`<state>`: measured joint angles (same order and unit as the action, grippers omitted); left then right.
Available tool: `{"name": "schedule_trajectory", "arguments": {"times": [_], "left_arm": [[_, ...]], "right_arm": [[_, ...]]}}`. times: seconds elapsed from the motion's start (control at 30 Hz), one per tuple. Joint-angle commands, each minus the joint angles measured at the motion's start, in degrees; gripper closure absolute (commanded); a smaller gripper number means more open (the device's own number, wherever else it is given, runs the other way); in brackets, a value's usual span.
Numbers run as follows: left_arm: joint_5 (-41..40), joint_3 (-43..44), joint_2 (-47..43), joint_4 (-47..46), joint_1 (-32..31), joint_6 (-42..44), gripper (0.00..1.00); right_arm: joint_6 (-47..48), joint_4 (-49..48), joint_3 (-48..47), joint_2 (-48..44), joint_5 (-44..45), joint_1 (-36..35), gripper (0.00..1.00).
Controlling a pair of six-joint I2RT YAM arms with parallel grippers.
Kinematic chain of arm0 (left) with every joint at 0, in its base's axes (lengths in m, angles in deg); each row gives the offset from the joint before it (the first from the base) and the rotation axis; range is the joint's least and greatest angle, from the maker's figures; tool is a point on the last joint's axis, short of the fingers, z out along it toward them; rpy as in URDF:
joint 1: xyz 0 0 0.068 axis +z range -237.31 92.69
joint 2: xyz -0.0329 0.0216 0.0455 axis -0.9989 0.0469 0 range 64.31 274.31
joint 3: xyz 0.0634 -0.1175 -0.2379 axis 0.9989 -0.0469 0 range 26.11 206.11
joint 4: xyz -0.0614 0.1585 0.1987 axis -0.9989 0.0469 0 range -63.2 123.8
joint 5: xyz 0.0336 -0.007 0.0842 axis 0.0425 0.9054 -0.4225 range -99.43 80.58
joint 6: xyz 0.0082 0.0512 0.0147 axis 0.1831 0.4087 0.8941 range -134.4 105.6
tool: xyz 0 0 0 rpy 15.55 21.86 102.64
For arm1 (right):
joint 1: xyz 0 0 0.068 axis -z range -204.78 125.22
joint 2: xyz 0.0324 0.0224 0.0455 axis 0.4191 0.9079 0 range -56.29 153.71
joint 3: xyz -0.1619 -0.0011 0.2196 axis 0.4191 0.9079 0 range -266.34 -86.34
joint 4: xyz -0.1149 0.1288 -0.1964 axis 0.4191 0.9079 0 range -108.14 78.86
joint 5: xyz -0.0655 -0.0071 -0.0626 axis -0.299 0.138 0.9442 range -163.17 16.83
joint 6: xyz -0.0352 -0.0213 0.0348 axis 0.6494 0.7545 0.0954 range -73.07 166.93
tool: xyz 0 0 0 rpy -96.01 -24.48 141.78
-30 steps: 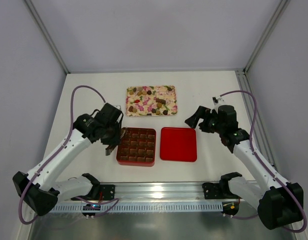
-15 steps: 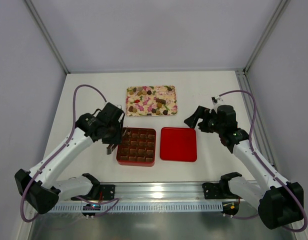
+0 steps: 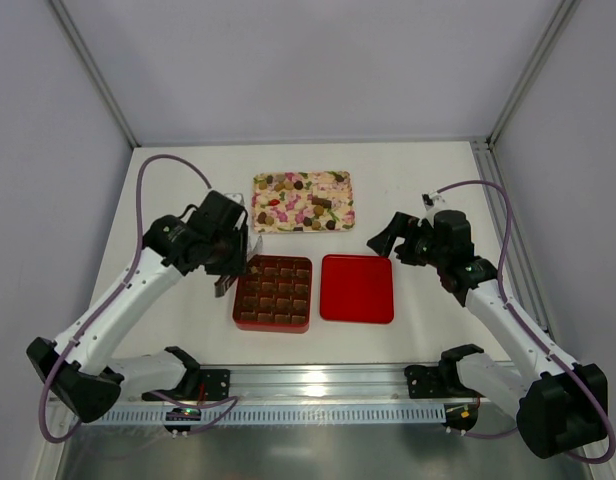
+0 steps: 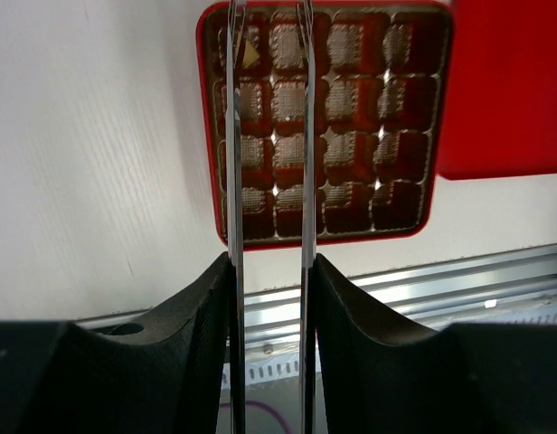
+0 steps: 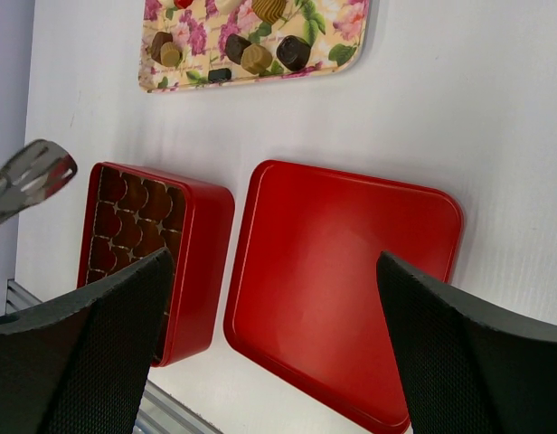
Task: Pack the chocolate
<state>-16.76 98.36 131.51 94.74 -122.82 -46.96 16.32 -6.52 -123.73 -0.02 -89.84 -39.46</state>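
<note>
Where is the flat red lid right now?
In the top view, the red lid lies flat on the table, just right of the open red box and nearer the front edge than the flowery tray.

Robotics lab test cell: white table [image 3: 408, 170] boxed in by blank grey panels [image 3: 308, 60] on aluminium frame posts [image 3: 92, 72], cabled left arm [image 3: 123, 305] and right arm [image 3: 508, 315] bolted to slotted aluminium rail [image 3: 318, 380] at near edge.
</note>
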Motion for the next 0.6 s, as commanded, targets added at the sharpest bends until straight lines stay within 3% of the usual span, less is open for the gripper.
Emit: {"name": "schedule_trajectory", "arguments": {"times": [0.0,0.57], "left_arm": [[0.74,6.67,2.31,-0.18,-0.09,1.17,0.61],[5.40,30.58,31.57,-5.54,-0.09,7.33,0.62]], "right_arm": [[-0.77,-1.86,-1.55,-0.64,0.05,-0.35,0.07],[0.73,1.39,-3.48,-1.16,0.05,-0.35,0.07]]}}
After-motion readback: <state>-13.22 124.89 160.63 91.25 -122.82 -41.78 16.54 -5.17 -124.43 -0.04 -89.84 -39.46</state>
